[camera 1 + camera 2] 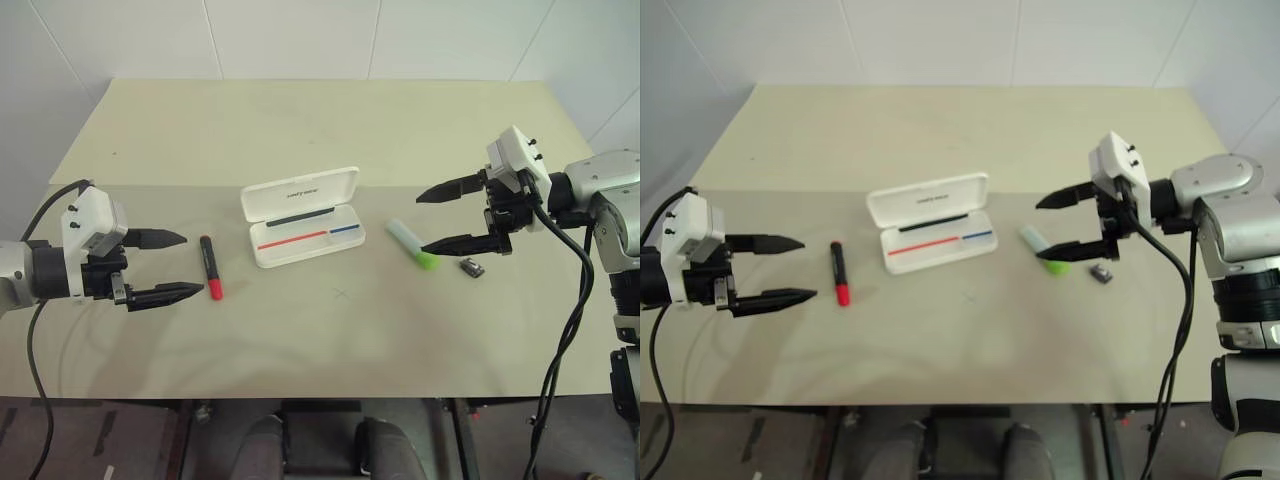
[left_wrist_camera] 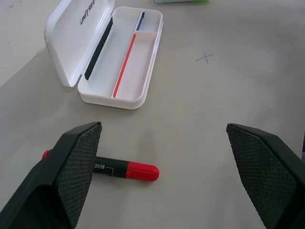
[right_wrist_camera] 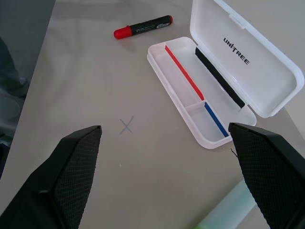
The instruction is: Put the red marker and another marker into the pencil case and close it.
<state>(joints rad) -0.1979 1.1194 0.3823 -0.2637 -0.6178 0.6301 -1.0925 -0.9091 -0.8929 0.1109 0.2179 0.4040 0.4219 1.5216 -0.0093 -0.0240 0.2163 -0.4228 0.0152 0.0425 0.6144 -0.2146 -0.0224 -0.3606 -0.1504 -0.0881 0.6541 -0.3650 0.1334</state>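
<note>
The white pencil case (image 1: 300, 216) lies open in the middle of the table, lid tilted back, with a red and a blue line in its tray. The red marker (image 1: 211, 267), black-barrelled with a red cap, lies left of the case. My left gripper (image 1: 178, 265) hovers open just left of it, nothing between the fingers. Right of the case lies the other marker (image 1: 412, 244), a pale mint highlighter with a green cap. My right gripper (image 1: 432, 220) stands open above it, empty, pointing toward the case.
A small dark metal clip (image 1: 472, 267) rests on the table just right of the highlighter. A faint pencilled cross (image 1: 342, 294) marks the tabletop in front of the case. White tiled wall behind the table's far edge.
</note>
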